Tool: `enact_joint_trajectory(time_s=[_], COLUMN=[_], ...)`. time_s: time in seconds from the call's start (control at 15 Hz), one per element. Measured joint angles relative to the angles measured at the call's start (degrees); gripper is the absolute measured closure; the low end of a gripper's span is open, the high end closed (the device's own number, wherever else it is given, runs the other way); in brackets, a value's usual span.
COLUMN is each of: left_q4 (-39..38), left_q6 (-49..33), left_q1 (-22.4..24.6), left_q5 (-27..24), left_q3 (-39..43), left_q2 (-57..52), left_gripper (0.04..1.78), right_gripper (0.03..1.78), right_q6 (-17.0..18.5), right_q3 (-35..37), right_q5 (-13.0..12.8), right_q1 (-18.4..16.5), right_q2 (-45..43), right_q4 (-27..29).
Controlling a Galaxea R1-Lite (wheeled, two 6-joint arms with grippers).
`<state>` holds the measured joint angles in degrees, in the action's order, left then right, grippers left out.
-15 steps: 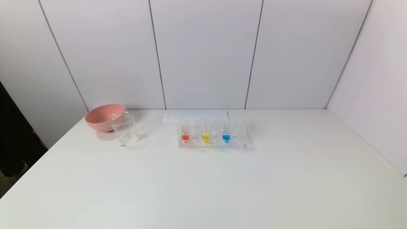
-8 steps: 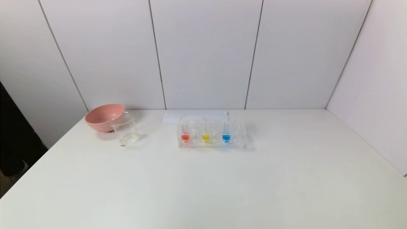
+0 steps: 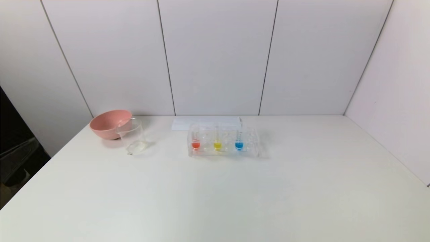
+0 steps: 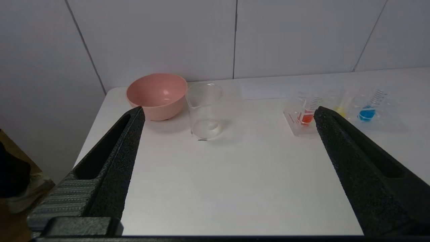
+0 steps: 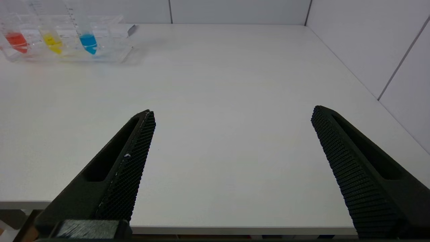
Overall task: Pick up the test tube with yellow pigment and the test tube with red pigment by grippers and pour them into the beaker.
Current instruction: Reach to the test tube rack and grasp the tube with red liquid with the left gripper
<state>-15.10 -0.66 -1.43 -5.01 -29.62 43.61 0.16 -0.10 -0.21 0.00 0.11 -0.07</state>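
Observation:
The test tube with red pigment [image 3: 195, 144] [image 4: 306, 116] [image 5: 16, 40] and the test tube with yellow pigment [image 3: 217, 145] [image 4: 340, 109] [image 5: 52, 42] stand upright in a clear rack [image 3: 224, 153] near the table's far middle. The clear beaker [image 3: 132, 137] [image 4: 205, 111] stands upright to their left, in front of a pink bowl. My left gripper [image 4: 228, 114] is open and empty at the table's near left edge, facing the beaker. My right gripper [image 5: 231, 116] is open and empty at the near right edge. Neither gripper shows in the head view.
A blue-liquid tube [image 3: 239, 144] [image 5: 88, 41] stands in the rack, right of the yellow one. The pink bowl [image 3: 110, 123] [image 4: 157, 94] sits right behind the beaker. A white sheet [image 3: 205, 123] lies behind the rack. Walls close in at the back and right.
On the table nothing has moved. At the far left edge of the head view a grey shape has come up in the dark area beside the table.

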Motion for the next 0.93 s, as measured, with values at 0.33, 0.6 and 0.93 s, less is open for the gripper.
enact_joint_trajectory(time_s=[0.33,0.6,0.93], left_q4=[-10.67,-20.86,-37.97], left_q6=[-1.27,-1.62,-1.35], left_q1=[-1.95,-5.44,-10.23], left_q5=[-0.37,-0.22,0.27], left_q3=[-0.3,-0.56,-0.94], left_q2=[13.34,25.6,39.77], left_gripper=[0.06,0.06,0.06], right_gripper=[0.11,0.11,0.11], right_q6=[0.02,0.02,0.0], right_q3=[0.0,0.0,0.0], right_q5=[0.0,0.0,-0.01], right_q1=[0.0,0.0,0.0], right_q2=[0.0,0.0,0.0], right_q4=[0.0,0.0,0.0])
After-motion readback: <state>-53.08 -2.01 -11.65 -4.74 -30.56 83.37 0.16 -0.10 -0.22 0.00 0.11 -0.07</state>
